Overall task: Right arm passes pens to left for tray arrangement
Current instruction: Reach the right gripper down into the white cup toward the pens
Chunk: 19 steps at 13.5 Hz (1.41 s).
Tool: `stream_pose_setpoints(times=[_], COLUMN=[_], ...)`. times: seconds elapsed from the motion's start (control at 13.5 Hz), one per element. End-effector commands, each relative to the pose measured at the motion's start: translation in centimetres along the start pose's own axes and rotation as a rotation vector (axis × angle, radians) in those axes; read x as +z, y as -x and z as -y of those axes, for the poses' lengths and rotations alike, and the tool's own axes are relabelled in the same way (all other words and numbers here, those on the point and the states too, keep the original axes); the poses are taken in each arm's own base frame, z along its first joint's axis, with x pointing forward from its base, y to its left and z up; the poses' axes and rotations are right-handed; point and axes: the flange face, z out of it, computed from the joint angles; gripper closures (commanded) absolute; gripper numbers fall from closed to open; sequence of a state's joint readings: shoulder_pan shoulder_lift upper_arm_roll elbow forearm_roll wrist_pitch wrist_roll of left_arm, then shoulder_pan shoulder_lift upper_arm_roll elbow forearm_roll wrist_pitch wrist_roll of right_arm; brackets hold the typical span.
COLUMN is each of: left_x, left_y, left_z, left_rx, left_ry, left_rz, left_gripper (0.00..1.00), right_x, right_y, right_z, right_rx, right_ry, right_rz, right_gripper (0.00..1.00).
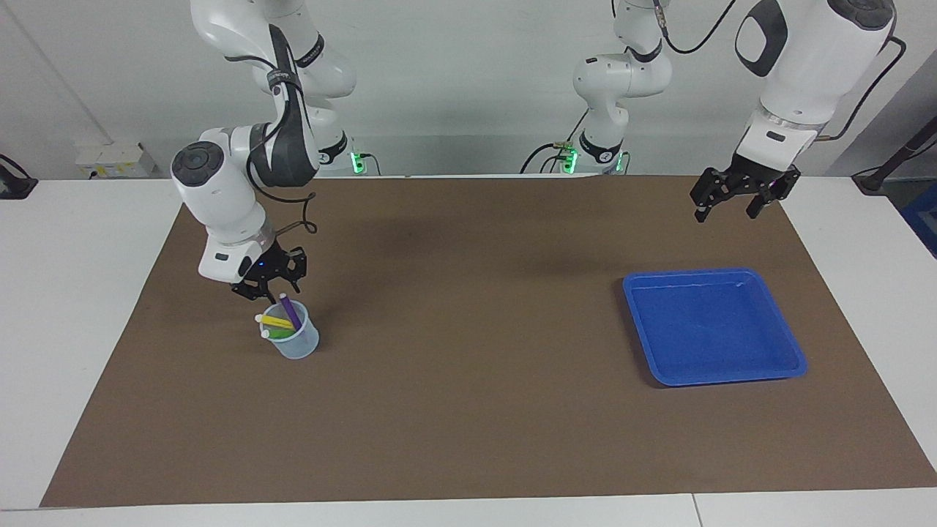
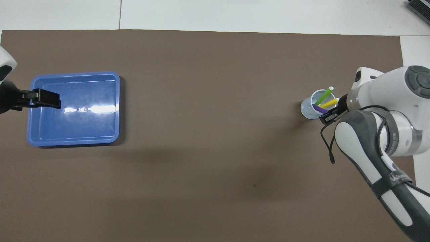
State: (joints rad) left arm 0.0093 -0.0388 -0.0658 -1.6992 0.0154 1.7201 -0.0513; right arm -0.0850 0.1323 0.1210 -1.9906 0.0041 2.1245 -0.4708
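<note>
The right arm (image 1: 219, 197) was bent down over the translucent cup (image 1: 296, 340), its right gripper (image 1: 269, 287) just above the purple pen (image 1: 290, 311); whether its jaws gripped anything could not be told. The left gripper (image 1: 736, 196) hung raised over the tray, jaws wide and holding nothing. The purple, yellow (image 1: 277, 321) and green pens (image 2: 323, 96) leaned in the cup. The blue tray (image 1: 714, 326) lay toward the left arm's end.
</note>
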Motion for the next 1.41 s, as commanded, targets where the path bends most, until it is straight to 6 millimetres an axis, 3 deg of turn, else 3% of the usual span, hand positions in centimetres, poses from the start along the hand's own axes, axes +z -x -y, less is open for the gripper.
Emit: stream_pose_setpoints(times=[0.0, 0.44, 0.96, 1.33], left_x=[-0.1, -0.4, -0.5, 0.0], left_y=[1.0, 2.4, 2.1, 2.1], left_z=[0.7, -2.5, -2.9, -3.3], left_rx=[-0.011, 0.051, 0.059, 0.068], left_ry=[-0.02, -0.025, -0.022, -0.02], left_rz=[0.011, 0.074, 0.056, 0.022], left_gripper=[0.0, 0.0, 0.0, 0.0], right_x=[0.2, 0.3, 0.8, 0.7], right_y=[0.3, 0.2, 0.2, 0.0], right_z=[-0.3, -0.2, -0.4, -0.4], right_rx=[-0.003, 0.023, 0.025, 0.024], right_ry=[0.027, 0.028, 0.025, 0.025], right_rz=[-0.014, -0.015, -0.012, -0.013], right_gripper=[0.53, 0.6, 0.67, 0.79])
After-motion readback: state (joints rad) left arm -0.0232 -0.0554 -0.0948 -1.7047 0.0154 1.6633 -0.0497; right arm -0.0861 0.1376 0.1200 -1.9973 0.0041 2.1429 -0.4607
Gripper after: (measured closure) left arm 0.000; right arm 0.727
